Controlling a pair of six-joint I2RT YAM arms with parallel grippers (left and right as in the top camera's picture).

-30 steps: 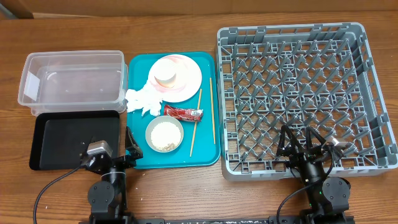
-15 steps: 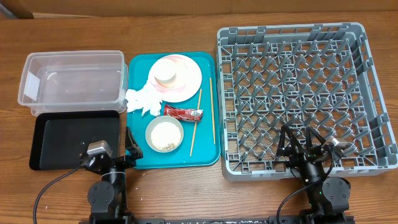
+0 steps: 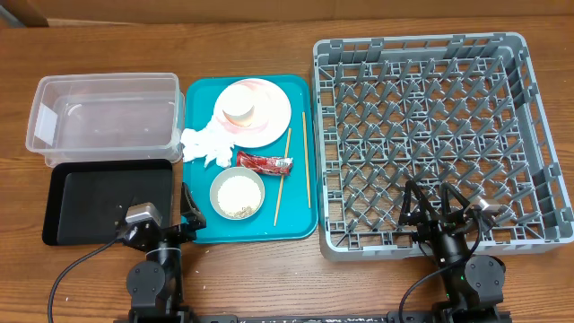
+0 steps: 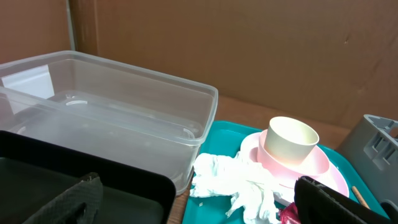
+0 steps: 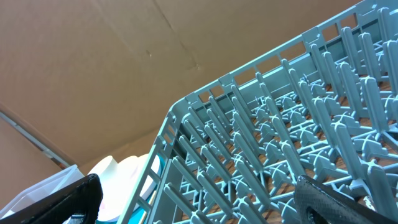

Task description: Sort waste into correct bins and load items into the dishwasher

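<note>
Nothing has budged since a second ago in the overhead: both arms are parked at the front edge of the bench, and both sets of jaws are spread wide with nothing in them. The left arm (image 3: 148,278) has its jaws at the gap between the black tray (image 3: 90,202) and the teal tray (image 3: 202,94). The right arm (image 3: 471,278) has its jaws over the near wall of the dish rack (image 3: 421,43), which fills the right side. The clear tub (image 3: 108,117) sits toward the far left corner, just behind the black tray. On the teal tray the cream cup (image 3: 240,109) stands on the pink plate (image 3: 273,117). The napkin (image 3: 204,145) touches the plate's left rim, and the red wrapper (image 3: 265,162) lies between the plate and the grey-green bowl (image 3: 215,193) holding rice scraps (image 3: 238,195). The chopsticks (image 3: 305,157) lie along the tray's right side. The left wrist view looks past the tub, napkin and cup, with the wrapper peeking in low. The right wrist view is mostly rack pegs.
</note>
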